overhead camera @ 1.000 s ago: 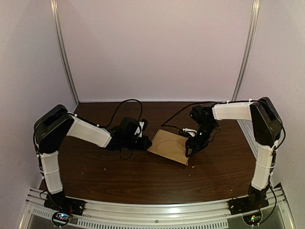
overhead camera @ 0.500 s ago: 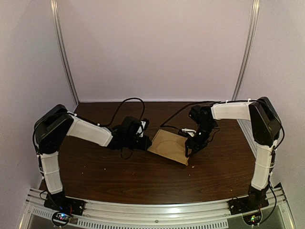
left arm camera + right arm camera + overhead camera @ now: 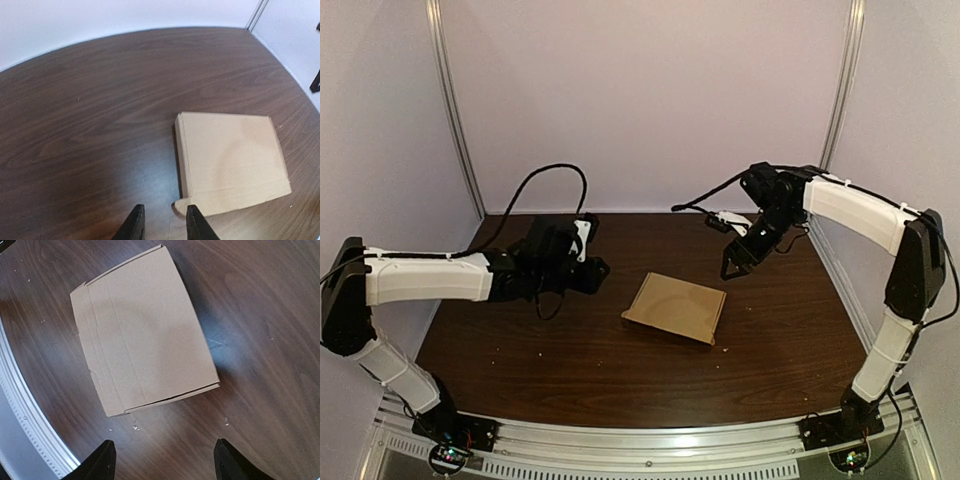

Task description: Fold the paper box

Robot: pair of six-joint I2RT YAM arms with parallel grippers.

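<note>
A flat brown paper box [image 3: 675,308] lies closed on the dark wooden table, also seen in the left wrist view as the box [image 3: 231,160] and in the right wrist view as the box [image 3: 142,337]. A small tab sticks out at its near corner in the left wrist view. My left gripper [image 3: 598,268] hovers left of the box, clear of it, its fingers a little apart with nothing between them [image 3: 164,227]. My right gripper [image 3: 730,268] hangs raised above the table behind the box's right side, wide open and empty [image 3: 162,462].
Black cables [image 3: 555,180] trail from both wrists over the back of the table [image 3: 570,360]. A pale wall closes the back and sides. The metal rail [image 3: 650,440] with the arm bases runs along the near edge. Small crumbs [image 3: 135,427] lie near the box.
Both grippers have let go of the box and pulled away: the left back to the left, the right up and toward the back. The box now lies flat and closed.
</note>
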